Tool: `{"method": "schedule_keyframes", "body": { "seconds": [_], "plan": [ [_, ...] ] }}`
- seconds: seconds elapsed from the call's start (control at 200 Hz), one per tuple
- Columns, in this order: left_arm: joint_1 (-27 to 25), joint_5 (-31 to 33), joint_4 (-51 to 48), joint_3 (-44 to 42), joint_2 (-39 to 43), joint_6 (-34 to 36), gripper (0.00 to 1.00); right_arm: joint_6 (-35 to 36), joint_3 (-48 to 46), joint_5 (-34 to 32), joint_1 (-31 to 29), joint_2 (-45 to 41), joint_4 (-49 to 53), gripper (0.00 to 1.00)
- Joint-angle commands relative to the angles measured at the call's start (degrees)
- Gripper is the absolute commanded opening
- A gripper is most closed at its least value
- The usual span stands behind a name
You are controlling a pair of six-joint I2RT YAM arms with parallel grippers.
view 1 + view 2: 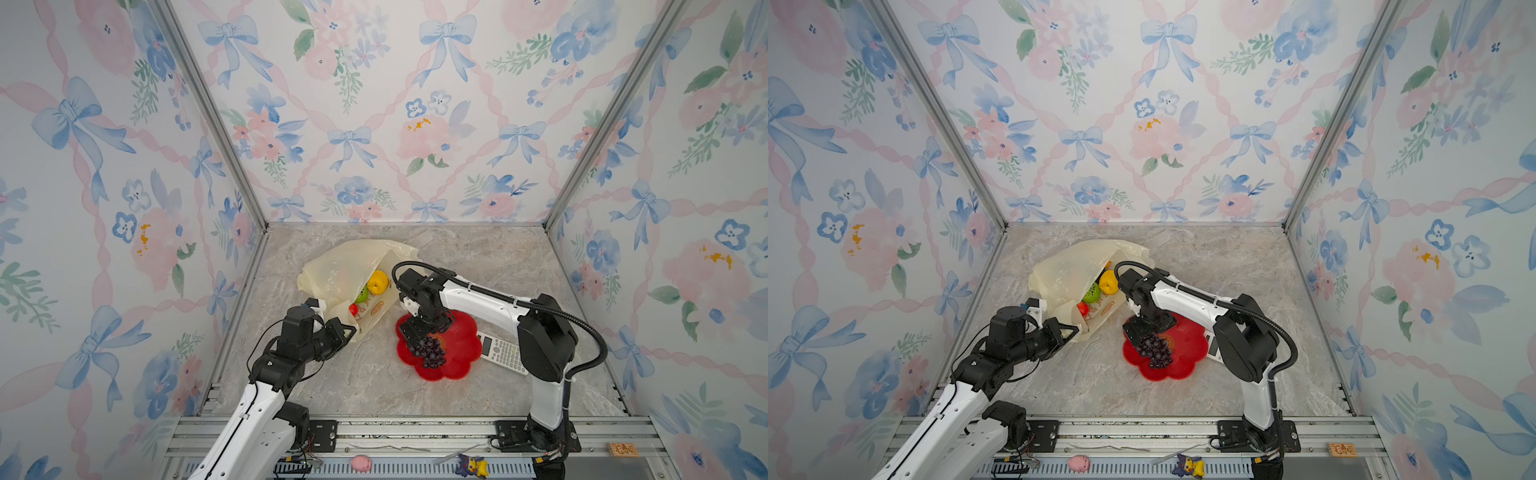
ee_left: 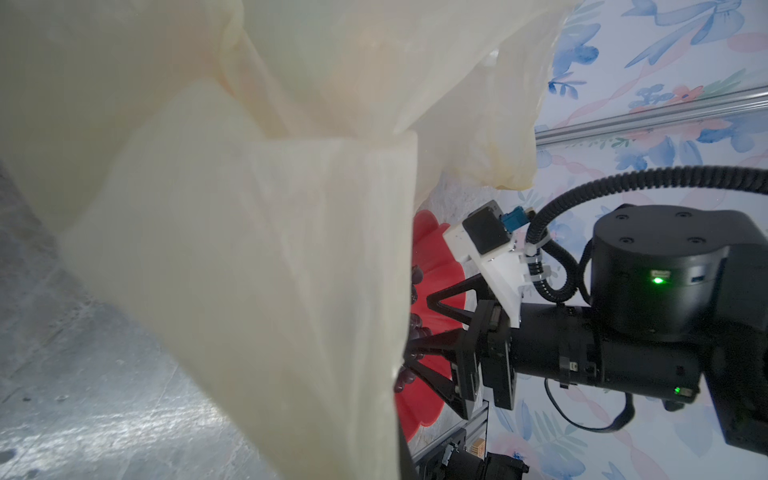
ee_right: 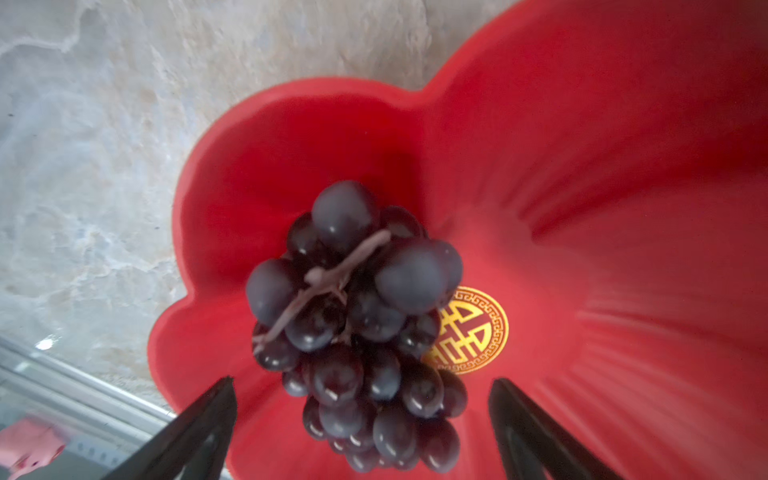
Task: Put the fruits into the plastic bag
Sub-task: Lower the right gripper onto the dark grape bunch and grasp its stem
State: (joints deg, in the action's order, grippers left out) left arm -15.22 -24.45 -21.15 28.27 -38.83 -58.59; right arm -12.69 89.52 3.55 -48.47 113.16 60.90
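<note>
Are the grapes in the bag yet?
Not yet: the grapes lie in the red dish, apart from the plastic bag.

A red dish (image 1: 461,353) shaped like a flower sits on a gray stone table (image 1: 374,386). The dish has a round gold mark (image 3: 469,330) in its middle. A gray calculator (image 1: 503,353) lies just beside the dish. Nearer the camera than the dish, on a metal rail (image 1: 415,432), are a pink pig toy (image 1: 360,463), a purple and yellow toy (image 1: 471,466) and a small orange tag (image 1: 622,449). Behind the dish stand walls (image 1: 374,104) with blue bows and pink flowers.
</note>
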Motion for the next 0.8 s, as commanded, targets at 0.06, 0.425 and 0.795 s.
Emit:
{"method": "schedule_keyframes", "body": {
  "seconds": [0.06, 0.425, 0.795],
  "plan": [
    [0.6, -0.1, -0.7, 0.7, 0.8, -0.1, 0.0, 3.1, 1.7, -4.5, -1.8, 2.4, 4.0, 0.96],
    [0.7, 0.5, -0.7, 0.6, 0.5, -0.7, 0.0, 5.3, 2.4, -6.2, -2.1, 6.2, 4.2, 0.96],
    [0.8, 0.7, -0.7, -0.1, 0.9, -1.6, 0.0, 4.6, -0.1, -7.8, -1.9, 7.9, 2.5, 0.97]
  ]
}}
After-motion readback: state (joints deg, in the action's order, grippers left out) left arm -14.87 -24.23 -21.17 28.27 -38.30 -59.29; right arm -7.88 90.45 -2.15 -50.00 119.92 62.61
